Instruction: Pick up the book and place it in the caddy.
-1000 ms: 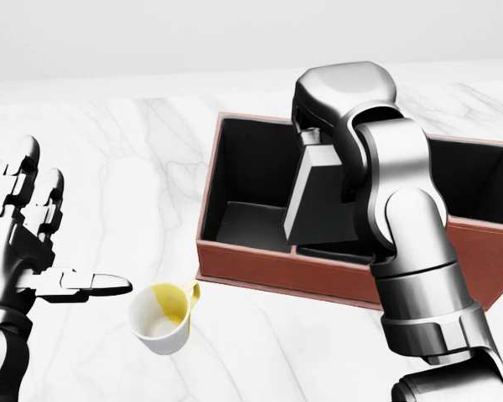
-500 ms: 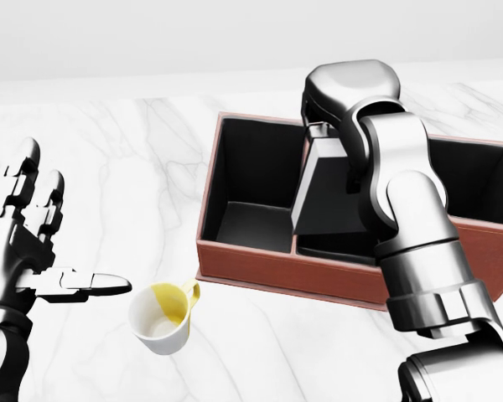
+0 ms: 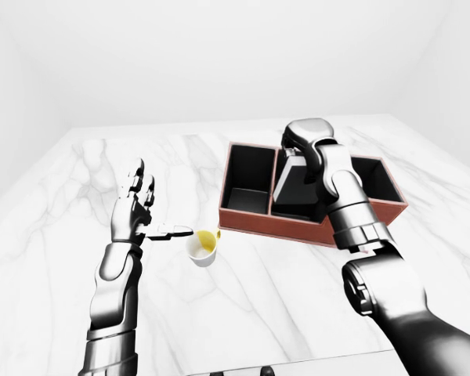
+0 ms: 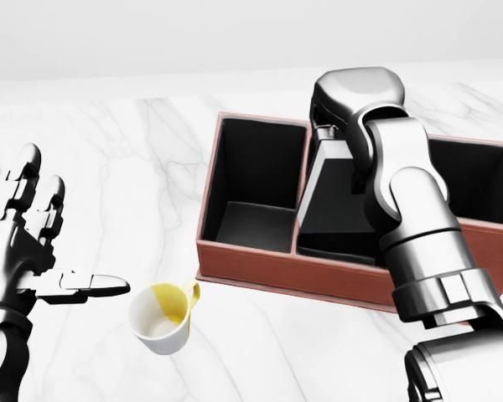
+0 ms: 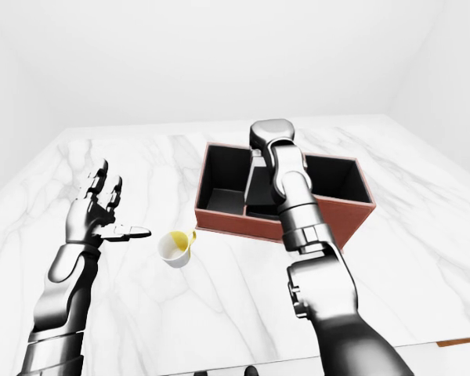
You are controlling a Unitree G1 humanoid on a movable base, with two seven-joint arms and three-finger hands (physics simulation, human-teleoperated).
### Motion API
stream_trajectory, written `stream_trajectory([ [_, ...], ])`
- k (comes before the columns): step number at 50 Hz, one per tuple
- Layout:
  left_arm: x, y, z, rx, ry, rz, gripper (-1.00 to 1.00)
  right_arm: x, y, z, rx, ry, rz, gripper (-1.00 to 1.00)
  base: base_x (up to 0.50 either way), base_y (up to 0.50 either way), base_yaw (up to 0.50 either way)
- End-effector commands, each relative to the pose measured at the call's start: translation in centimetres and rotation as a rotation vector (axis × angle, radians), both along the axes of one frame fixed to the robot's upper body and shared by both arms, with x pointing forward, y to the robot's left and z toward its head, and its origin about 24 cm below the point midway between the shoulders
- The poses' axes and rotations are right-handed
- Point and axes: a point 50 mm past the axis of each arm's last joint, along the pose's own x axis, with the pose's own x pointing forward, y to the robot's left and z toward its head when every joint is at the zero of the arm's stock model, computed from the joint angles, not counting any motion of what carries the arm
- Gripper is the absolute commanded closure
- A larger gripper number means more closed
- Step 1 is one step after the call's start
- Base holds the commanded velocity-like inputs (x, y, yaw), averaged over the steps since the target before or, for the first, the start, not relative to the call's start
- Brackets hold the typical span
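No brand, label or legible writing appears on any object. The work surface is a white marble table (image 3: 243, 305) with grey veining, set in a plain white room with bare walls. A rectangular caddy (image 4: 260, 268) with reddish-brown outer walls and a black interior stands at the right of the head view; a partition separates its left compartment from the middle one. The dark book (image 4: 331, 197) is tilted inside the middle compartment, just right of that partition, its upper end beneath the right hand (image 4: 356, 92). The right hand is bent down over the book from above; its fingers are hidden behind the wrist housing and forearm, so whether they clasp the book cannot be told. The left hand (image 4: 29, 243) is raised at the left edge of the head view, well apart from the caddy, with its fingers (image 4: 21, 188) spread upward and the thumb extended sideways, holding nothing. A white mug (image 4: 161, 316) with a yellow interior and handle lies tipped on the marble near the thumb tip, between the left hand and the caddy.
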Motion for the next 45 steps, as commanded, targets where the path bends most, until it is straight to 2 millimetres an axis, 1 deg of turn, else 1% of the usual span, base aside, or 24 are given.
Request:
stream_trajectory([
  [1,0.0,0.1,-0.2,-0.002,0.011,0.0,-1.0,0.2,-0.5,0.1,-0.006,-0.028,-0.015,1.0,0.0,0.0,0.0],
  [9,-0.1,0.0,0.2,0.001,-0.007,0.0,-1.0,0.6,-0.7,0.1,-0.028,-0.045,-0.025,1.0,0.0,0.0,0.0],
  [15,0.0,0.1,0.0,0.0,0.001,-0.001,-1.0,0.9,-0.5,-0.6,-0.023,-0.04,-0.025,1.0,0.0,0.0,0.0],
  [27,0.1,0.1,-0.4,-0.005,0.018,0.0,-1.0,1.4,-0.5,-1.3,-0.011,-0.043,-0.028,1.0,0.0,0.0,0.0],
  [45,0.1,0.3,-0.7,-0.008,0.03,0.003,-1.0,1.6,-0.7,-1.2,-0.054,-0.059,-0.038,1.0,0.0,0.0,0.0],
])
